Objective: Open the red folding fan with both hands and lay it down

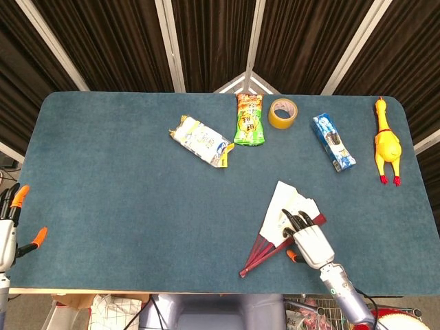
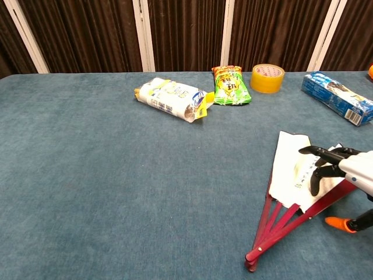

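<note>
Blue felt-covered table [image 1: 124, 206] spans both views, backed by dark curtains with pale slats [image 1: 206, 41]. Red folding fan [image 1: 283, 216] lies on the table near the front edge, right of centre, partly spread: white paper leaf fanned toward the back, red ribs converging to a pivot at the near-left end, one red outer rib angled off to the right. Right hand [image 1: 309, 242] sits over the fan's right portion, white back up, dark fingers [image 2: 319, 153] extended and slightly apart, laid across the white leaf; fingertips seem to touch the paper, but whether they press or just hover cannot be told. It holds nothing; the orange thumb tip pokes out beside the outer rib, clear of it. Left hand [image 1: 9, 227] shows only at the far left edge of the head view, over the table's left side, orange-tipped fingers spread and nothing held; well apart from the fan. Along the back of the table, left to right: white and yellow snack pack [image 1: 201, 140] lying at a slant, green snack bag [image 1: 249, 119], roll of tan tape [image 1: 282, 113] just beside the bag, blue box [image 1: 333, 142] at a slant, and yellow rubber chicken [image 1: 387, 142] near the right edge, head toward the back.
</note>
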